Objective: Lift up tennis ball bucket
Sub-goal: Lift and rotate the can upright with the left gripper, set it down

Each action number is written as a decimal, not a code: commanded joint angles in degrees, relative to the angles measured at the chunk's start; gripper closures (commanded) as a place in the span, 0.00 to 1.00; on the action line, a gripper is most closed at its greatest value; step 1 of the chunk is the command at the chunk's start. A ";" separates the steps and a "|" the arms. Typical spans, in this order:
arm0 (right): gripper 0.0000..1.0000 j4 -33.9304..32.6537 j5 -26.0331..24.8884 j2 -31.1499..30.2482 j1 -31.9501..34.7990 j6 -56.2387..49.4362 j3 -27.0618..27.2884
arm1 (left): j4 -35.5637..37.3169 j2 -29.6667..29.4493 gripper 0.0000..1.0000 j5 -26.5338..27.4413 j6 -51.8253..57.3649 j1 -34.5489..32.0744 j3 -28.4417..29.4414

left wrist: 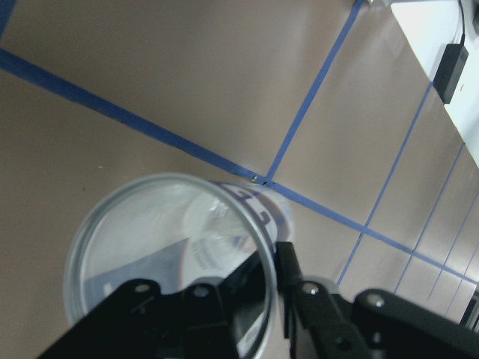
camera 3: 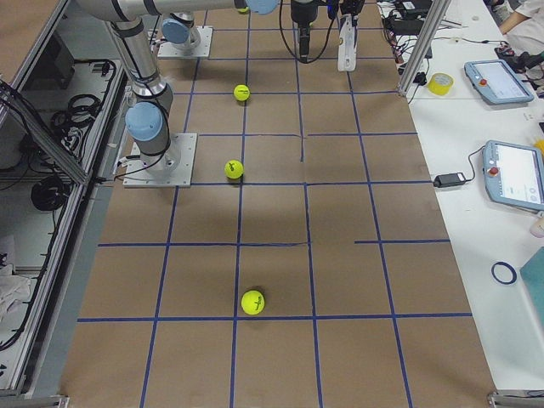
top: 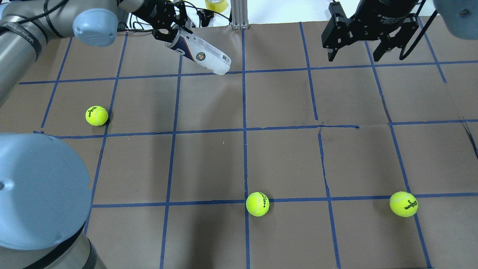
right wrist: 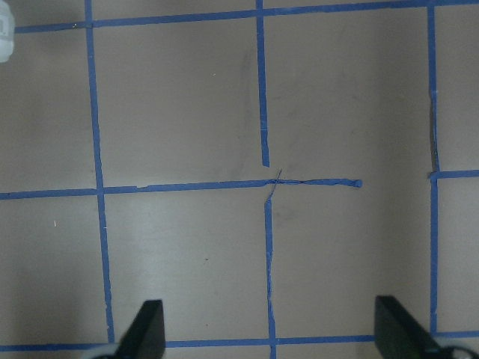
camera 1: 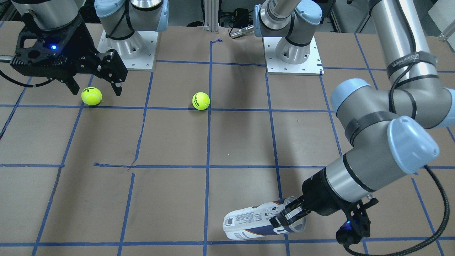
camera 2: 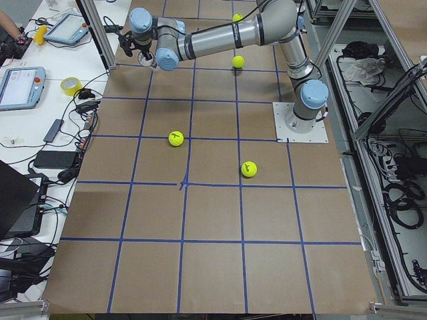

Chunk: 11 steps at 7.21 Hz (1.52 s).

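Since the brown paper-covered table (top: 209, 164) with its blue tape grid takes up most of every view, the tennis ball bucket (top: 203, 56) reads as a small thing at its far edge on the robot's left side, where the left arm (camera 1: 391, 142) stretches out low to reach it. It hangs tilted, open mouth up at the gripper and closed base down towards the table; whether the base touches the surface or sits just above it I cannot tell. The left gripper (camera 1: 289, 217) is clamped on the rim, one finger inside the mouth and one outside, pinching the wall. The wrist view looks down into an apparently empty tube, so I judge it very light, with a thin, slick, clear wall that would flex or crack under a hard squeeze. The rim ring is the stiffest place to hold, though gripping one end lets the long body swing. The right gripper (top: 353, 58) hovers apart and empty above the table's far right. Four tennis balls (top: 96, 115) (top: 257, 204) (top: 403, 204) lie scattered, well away from the bucket.
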 commanded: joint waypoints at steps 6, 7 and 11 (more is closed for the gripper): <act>0.00 0.53 -0.09 -1.15 0.00 0.09 0.52 | -7.76 0.68 1.00 23.93 24.62 -11.08 0.41; 0.00 0.70 -0.09 -1.16 0.09 0.09 0.52 | -6.63 0.60 1.00 24.01 24.62 -11.69 -0.82; 0.00 -0.08 0.00 -1.16 0.09 0.09 1.49 | -3.28 0.69 0.70 23.93 24.45 -13.10 -4.00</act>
